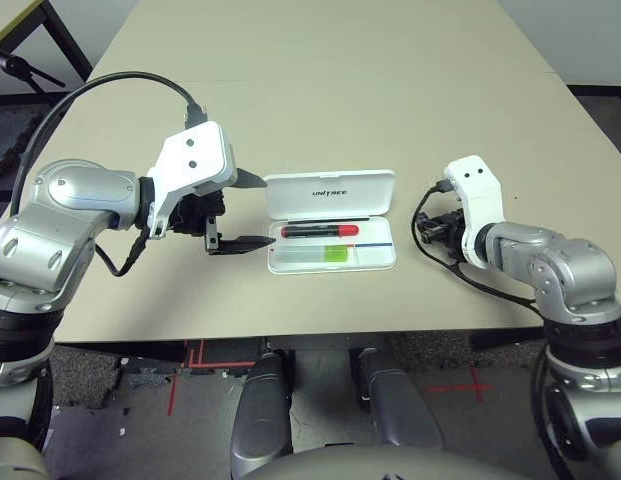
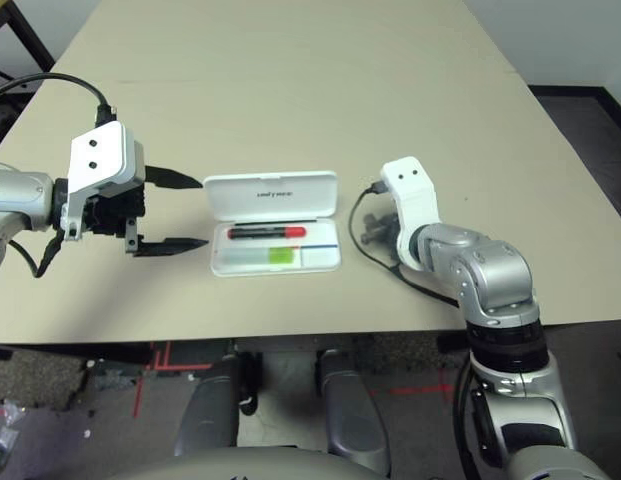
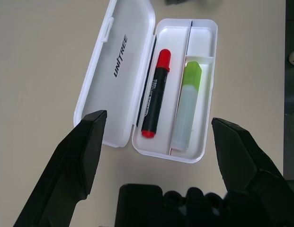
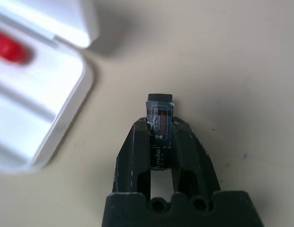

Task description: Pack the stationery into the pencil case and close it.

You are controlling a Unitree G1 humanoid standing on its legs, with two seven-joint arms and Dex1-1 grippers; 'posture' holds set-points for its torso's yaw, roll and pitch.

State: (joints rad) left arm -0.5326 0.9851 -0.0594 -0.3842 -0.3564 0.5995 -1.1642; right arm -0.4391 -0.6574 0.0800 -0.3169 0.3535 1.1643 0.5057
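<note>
Beige and bare apart from the work in hand, the tabletop (image 1: pixel 320 80) carries an open white pencil case (image 1: pixel 331 221) lying flat between the two arms, its lid (image 3: pixel 116 71) folded back away from the robot with dark lettering on the inside face. Two pieces of stationery already lie in the tray: the red marker (image 3: pixel 155 93) with its black barrel sits in the long compartment next to the hinge, and the lime-green highlighter (image 3: pixel 188 105) lies in the compartment beside it, parallel to the marker, so both run lengthwise and should not foul the lid. The left claw (image 1: pixel 244 211) hovers just beside the case's left end with its black fingers spread wide, one toward the lid side and one toward the tray side; that stance looks like readiness to steady the case or swing the lid over later. The right claw (image 4: pixel 160 135) is off the case's right end, apart from it, and its fingers are pressed together on the small dark grey-black block (image 4: pixel 159 124), which stands pinched between the tips with its printed label facing the wrist camera. By my reading the block is the last item to pack, and the free end of the tray nearest this claw seems the natural place for it before the lid comes down.
</note>
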